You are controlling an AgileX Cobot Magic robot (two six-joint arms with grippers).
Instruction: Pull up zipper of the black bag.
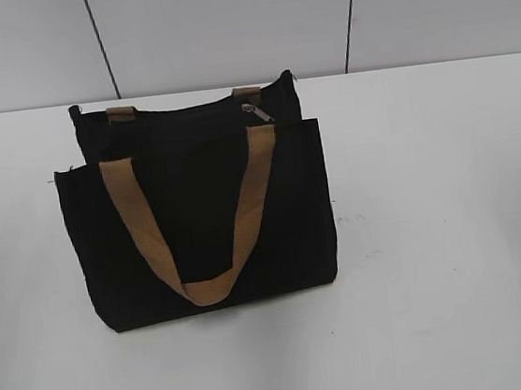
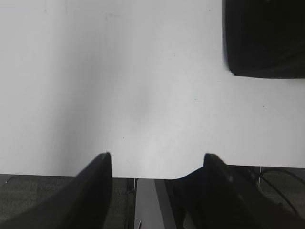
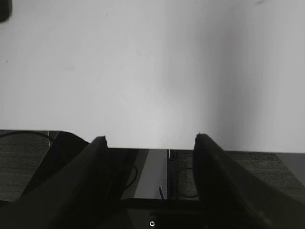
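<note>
The black bag [image 1: 198, 221] stands upright in the middle of the white table, its front tan strap handle [image 1: 245, 225] hanging down over the front pocket panel. The zipper's silver pull tab [image 1: 256, 111] shows at the right end of the top edge. A corner of the black bag also shows in the left wrist view [image 2: 264, 38] at the top right. My left gripper [image 2: 156, 157] is open and empty over the table's near edge. My right gripper [image 3: 150, 138] is open and empty over the near edge too. Neither arm shows in the exterior view.
The white table [image 1: 453, 229] reaches out on both sides of the bag. A grey panelled wall [image 1: 222, 20] stands behind it. Dark floor and cables [image 3: 28, 162] lie below the table's near edge.
</note>
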